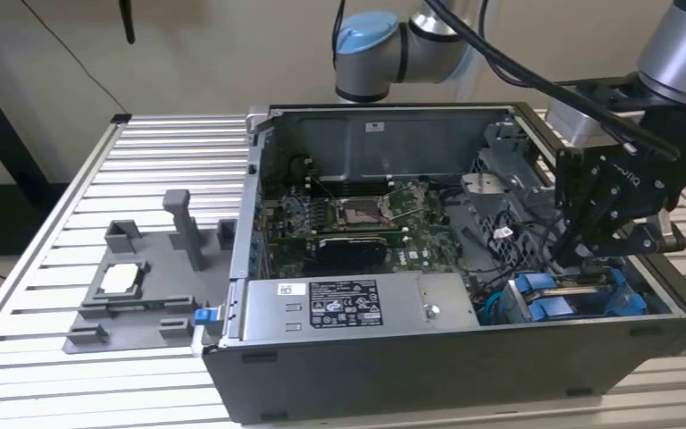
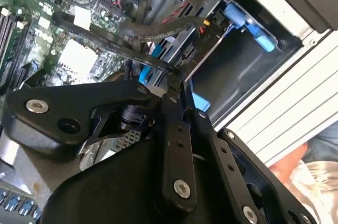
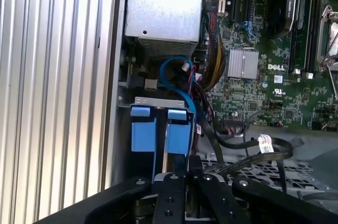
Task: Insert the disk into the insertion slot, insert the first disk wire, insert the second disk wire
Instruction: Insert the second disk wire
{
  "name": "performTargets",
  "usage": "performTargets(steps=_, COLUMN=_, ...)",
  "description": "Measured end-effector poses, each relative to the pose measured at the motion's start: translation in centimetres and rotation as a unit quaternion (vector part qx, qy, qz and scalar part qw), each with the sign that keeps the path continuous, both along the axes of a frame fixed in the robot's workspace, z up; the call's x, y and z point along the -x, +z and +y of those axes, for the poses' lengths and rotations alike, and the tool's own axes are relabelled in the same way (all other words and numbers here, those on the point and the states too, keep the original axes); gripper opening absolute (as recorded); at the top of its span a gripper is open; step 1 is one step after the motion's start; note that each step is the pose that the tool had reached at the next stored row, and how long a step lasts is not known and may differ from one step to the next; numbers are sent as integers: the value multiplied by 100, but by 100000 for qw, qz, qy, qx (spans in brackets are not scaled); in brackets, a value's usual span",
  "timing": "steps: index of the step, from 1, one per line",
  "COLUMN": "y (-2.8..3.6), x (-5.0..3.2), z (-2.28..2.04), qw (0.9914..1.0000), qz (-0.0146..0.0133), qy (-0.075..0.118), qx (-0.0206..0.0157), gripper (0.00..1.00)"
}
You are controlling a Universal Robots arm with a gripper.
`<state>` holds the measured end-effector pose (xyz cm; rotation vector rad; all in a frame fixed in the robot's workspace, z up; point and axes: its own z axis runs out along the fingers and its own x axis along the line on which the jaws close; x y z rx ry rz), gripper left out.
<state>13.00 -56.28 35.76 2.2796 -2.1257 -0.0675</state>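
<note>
The gripper [image 2: 178, 76] has its two black fingers [image 2: 174, 129] almost closed, with a small gap between the tips. A black wire [image 2: 105, 40] crosses right at those tips, but I cannot tell whether it is pinched between them.

The tips are down inside the open computer case [image 1: 439, 375], in its near corner on the exterior view's right. Just beneath them the disk [image 3: 178, 135] shows the blue end of its carrier, sitting in the grey metal insertion slot [image 3: 158, 101]. The silver edge of its body shows.

The green motherboard [image 1: 367, 219] lies in the middle of the case, and a silver power supply [image 1: 343, 304] runs along the case's near wall.

Outside the case, on the exterior view's left, a grey fixture tray [image 1: 140, 313] carries a small silver chip [image 1: 121, 280].

Case and tray both rest on a table [image 1: 164, 152] of ribbed aluminium slats. Behind the case is a plain pale wall [image 1: 200, 54], where the arm [image 1: 379, 49] rises.
</note>
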Motion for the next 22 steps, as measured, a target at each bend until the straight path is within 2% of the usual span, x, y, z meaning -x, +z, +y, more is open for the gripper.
performTargets(steps=4, y=-23, x=-42, z=-19, qw=100000, qz=129, qy=-41, qx=-131, gripper=16)
performTargets(steps=9, y=-25, x=-48, z=-20, qw=100000, qz=153, qy=-93, qx=-121, gripper=16)
performTargets(steps=14, y=-48, x=-62, z=-21, qw=99998, qz=430, qy=-520, qx=-132, gripper=16)
performTargets(steps=17, y=-67, x=-65, z=-22, qw=99991, qz=483, qy=-1214, qx=-124, gripper=16)
performTargets(steps=20, y=-77, x=-79, z=-24, qw=99986, qz=876, qy=-1405, qx=-129, gripper=16)
performTargets(steps=22, y=-83, x=-97, z=-24, qw=99984, qz=950, qy=-1493, qx=-135, gripper=16)
